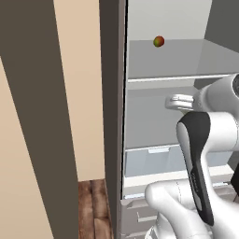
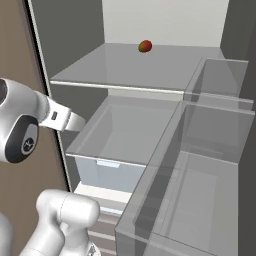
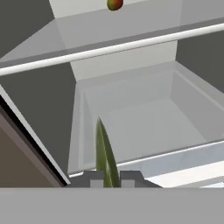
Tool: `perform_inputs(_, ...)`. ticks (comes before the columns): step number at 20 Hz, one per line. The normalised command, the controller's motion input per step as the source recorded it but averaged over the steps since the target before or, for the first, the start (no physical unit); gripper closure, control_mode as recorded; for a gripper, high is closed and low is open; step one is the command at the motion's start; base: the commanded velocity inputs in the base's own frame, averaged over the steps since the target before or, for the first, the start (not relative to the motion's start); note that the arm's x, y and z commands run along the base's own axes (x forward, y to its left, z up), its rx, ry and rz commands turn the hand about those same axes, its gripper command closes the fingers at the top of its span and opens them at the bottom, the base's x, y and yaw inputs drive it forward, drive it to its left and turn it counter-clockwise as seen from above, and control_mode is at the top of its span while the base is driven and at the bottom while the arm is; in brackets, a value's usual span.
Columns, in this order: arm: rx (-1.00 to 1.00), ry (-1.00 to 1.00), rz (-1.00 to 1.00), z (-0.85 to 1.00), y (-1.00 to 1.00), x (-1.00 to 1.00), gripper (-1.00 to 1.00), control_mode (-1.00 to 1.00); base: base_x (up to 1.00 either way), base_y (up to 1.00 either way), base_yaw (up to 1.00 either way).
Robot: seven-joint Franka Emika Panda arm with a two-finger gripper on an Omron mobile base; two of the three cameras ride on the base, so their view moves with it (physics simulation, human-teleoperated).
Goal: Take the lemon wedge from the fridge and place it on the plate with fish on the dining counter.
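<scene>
The fridge (image 2: pixel 150 30) stands open, its pale shelf (image 2: pixel 130 67) bare but for a round red-and-green fruit (image 2: pixel 145 46) near the back wall. Below the shelf sits a clear drawer (image 2: pixel 120 135), and clear door bins (image 2: pixel 215 150) stand to its right. In the hand view the claw (image 3: pixel 108 179) is pressed together on the wedge (image 3: pixel 105 153), a thin yellowish-green sliver sticking up between the fingertips (image 3: pixel 97 178), in front of the drawer (image 3: pixel 144 127) and below the shelf's white front edge (image 3: pixel 109 48). The right base view shows the arm (image 1: pixel 200 154) reaching in beside the fridge's left wall (image 1: pixel 114 102).

Base views flank the arm, close on open fridge (image 1: pixel 158 93), hand view inside.
</scene>
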Motion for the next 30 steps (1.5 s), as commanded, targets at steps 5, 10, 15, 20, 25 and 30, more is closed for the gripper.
perform_inputs(5,-0.01,0.0,0.0,-0.15,-0.05,0.05,1.0,-1.0,0.0,0.0,0.0)
perform_inputs(10,0.0,0.0,0.0,0.0,0.0,0.0,1.0,-1.0,0.0,0.0,0.0)
perform_inputs(15,0.0,0.0,0.0,0.0,0.0,0.0,1.0,-1.0,0.0,0.0,0.0)
perform_inputs(20,0.0,0.0,0.0,0.0,0.0,0.0,1.0,-1.0,0.0,0.0,0.0)
perform_inputs(25,0.0,0.0,0.0,0.0,-0.01,0.0,1.0,-1.0,0.0,0.0,0.0)
perform_inputs(30,0.0,0.0,0.0,0.0,0.0,0.0,1.0,-1.0,0.0,0.0,0.0)
